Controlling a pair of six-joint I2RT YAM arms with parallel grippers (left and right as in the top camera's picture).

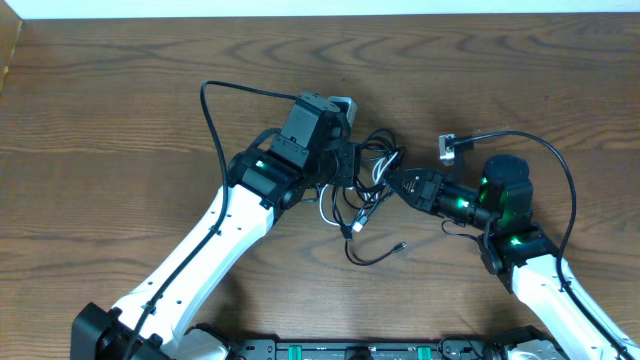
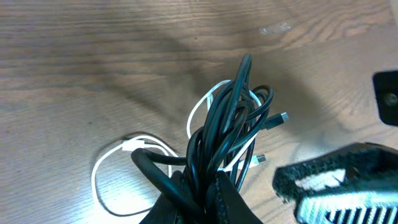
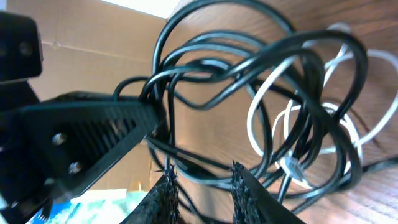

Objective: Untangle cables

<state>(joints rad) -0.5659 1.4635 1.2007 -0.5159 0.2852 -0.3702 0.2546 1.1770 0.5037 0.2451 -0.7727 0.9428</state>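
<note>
Glossy thin black and white cables (image 2: 227, 112) hid their knot's core; our left gripper (image 2: 202, 186) clamped them, our right gripper (image 3: 204, 179) stood parted.

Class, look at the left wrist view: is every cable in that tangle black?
No: a white cable loops on the table and runs up among the black cables.

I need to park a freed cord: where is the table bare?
Bare: the wide stretch of table left of the left arm, the far strip along its back edge, and the near gap between that arm and the right arm. Crowded: the centre, where the left hand and right hand meet the cables.
</note>
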